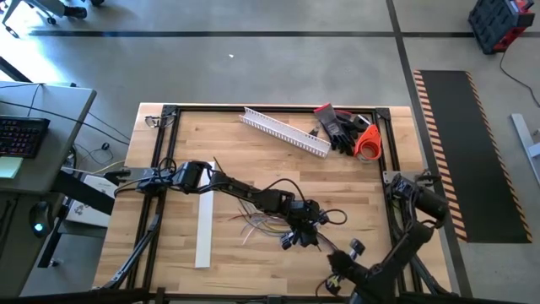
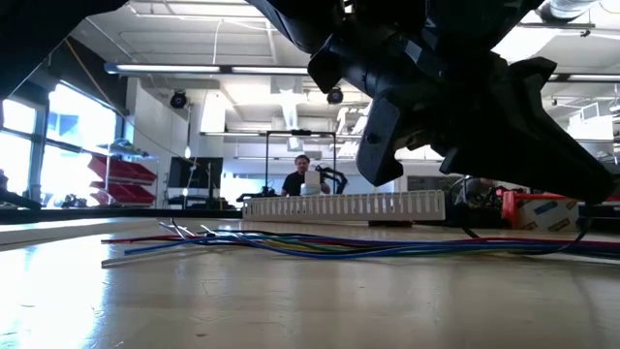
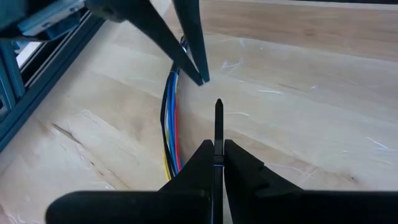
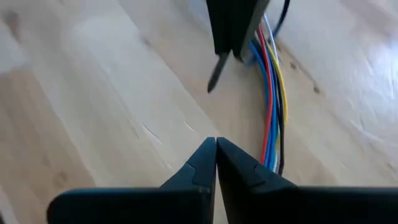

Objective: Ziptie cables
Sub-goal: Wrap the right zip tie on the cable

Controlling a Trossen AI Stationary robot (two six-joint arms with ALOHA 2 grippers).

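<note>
The cables [image 1: 268, 221] are a bunch of thin blue, red, yellow and dark wires lying flat on the wooden table, seen in the low view as cables [image 2: 339, 242]. My left gripper [image 3: 216, 144] is just beside them near the table's middle and is shut on a thin black zip tie [image 3: 219, 118]. My right gripper [image 4: 216, 142] faces it from the near right, shut and holding nothing. It shows in the left wrist view as the right gripper [image 3: 200, 74]. In the right wrist view the cables [image 4: 272, 99] run past the left gripper [image 4: 233, 37]. My left gripper pinches the black zip tie between its two fingers. The strip runs along the fingers, and its pointed free end [image 4: 214, 76] sticks out past the fingertips toward my right gripper. The end points slantwise down beside the cables; I cannot tell whether it touches the table.
A flat white strip [image 1: 204, 228] lies left of the cables. A white slotted channel [image 1: 285, 131] lies along the far side, with black-and-red gloves [image 1: 342, 127] and an orange object [image 1: 369, 142] at the far right corner. A person [image 2: 303, 176] sits far behind the table.
</note>
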